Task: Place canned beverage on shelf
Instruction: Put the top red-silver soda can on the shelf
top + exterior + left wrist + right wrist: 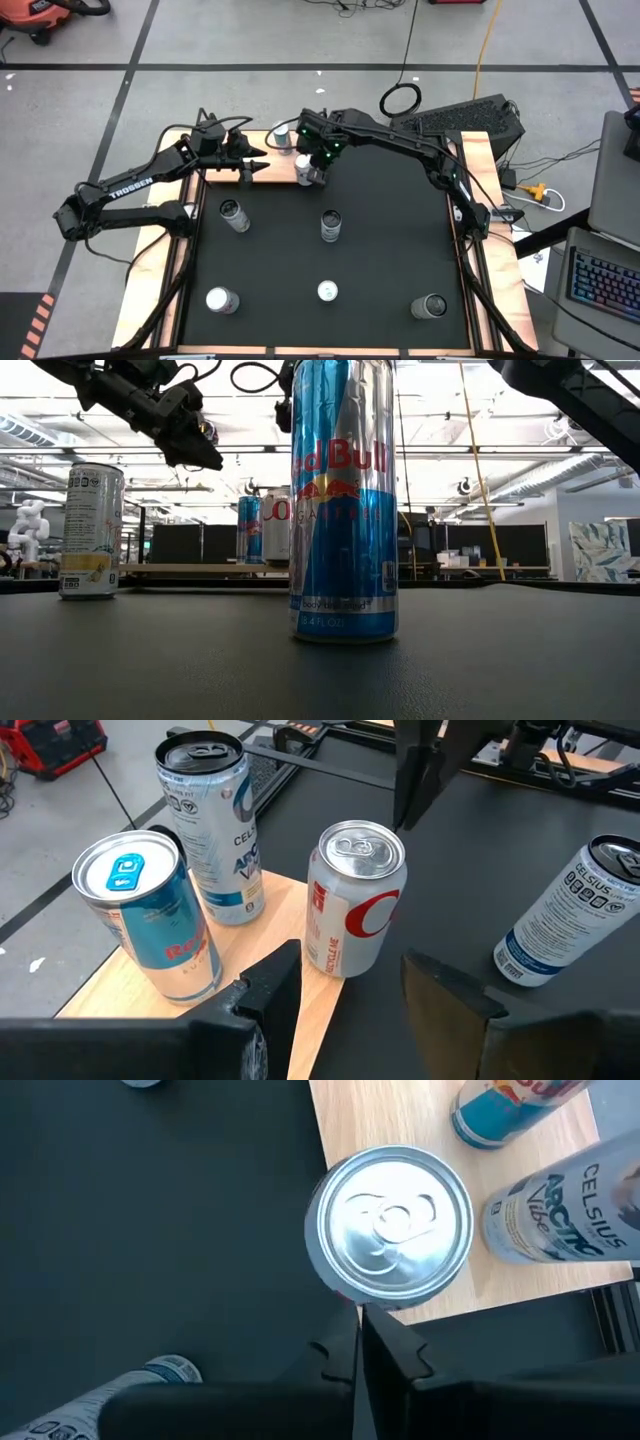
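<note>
Right end effector (358, 1342) — closed, above can (395, 1225)

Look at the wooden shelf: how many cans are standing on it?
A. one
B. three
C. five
B: the left wrist view shows a blue Red Bull can, a Celsius can and a red-and-white can on the shelf.

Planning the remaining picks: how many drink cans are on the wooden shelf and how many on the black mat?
Blue-silver Red Bull can, white Celsius can, red-white can on light-wood shelf: 3
Metal cans on black mat: 5
Total: 8
</note>
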